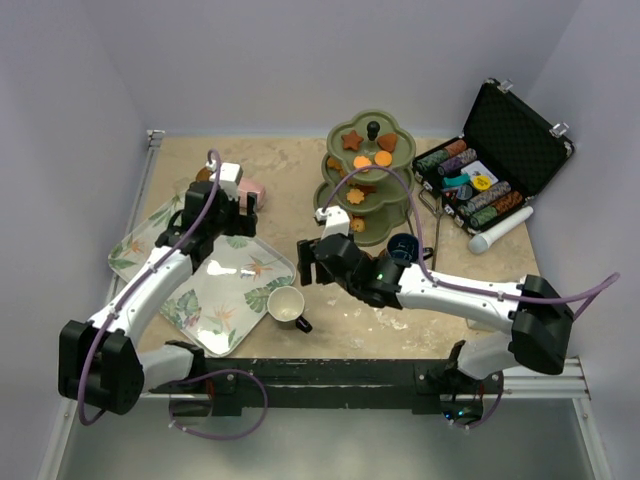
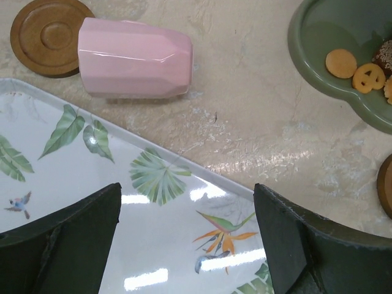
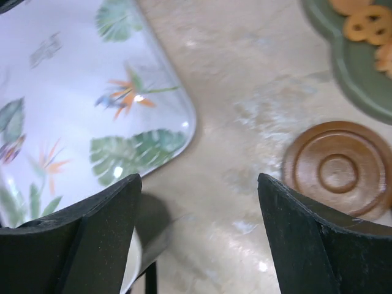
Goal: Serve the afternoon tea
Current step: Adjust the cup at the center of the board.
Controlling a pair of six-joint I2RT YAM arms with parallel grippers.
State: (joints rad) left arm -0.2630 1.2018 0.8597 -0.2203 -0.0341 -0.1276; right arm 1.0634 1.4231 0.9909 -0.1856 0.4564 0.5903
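At the far left of the pale stone-look table [image 1: 295, 175], the pink faceted cup [image 2: 135, 58] lies on its side. One end touches a round brown wooden saucer [image 2: 52, 37], and the cup sits just beyond the edge of the leaf-patterned white tray [image 2: 92, 202]. The left gripper [image 2: 187, 202] hovers over that tray edge with its fingers wide apart and nothing between them. The right gripper [image 3: 199, 190] hangs over bare table between the tray corner and a second brown saucer [image 3: 337, 168], its fingers likewise spread and empty. The cream cup [image 1: 286, 304] with a dark handle sits at the tray's near corner, apart from those fingers; whether it stands true or leans I cannot tell. The navy cup [image 1: 405, 247] is close beside the right forearm, near the foot of the olive-green three-tier stand [image 1: 365, 205]. The stand's tiers carry the orange and brown biscuits [image 1: 368, 158].

No cup appears to be on a saucer, so most of the serving seems to lie ahead. The likeliest slip is with the pink cup. Lying down and smooth, it may roll or squirt away if the fingers close off-centre, or it may shove the saucer. A swing of the right forearm could knock the navy cup. The purple cable [image 1: 378, 169] arcing across the stand might snag it and spill biscuits.
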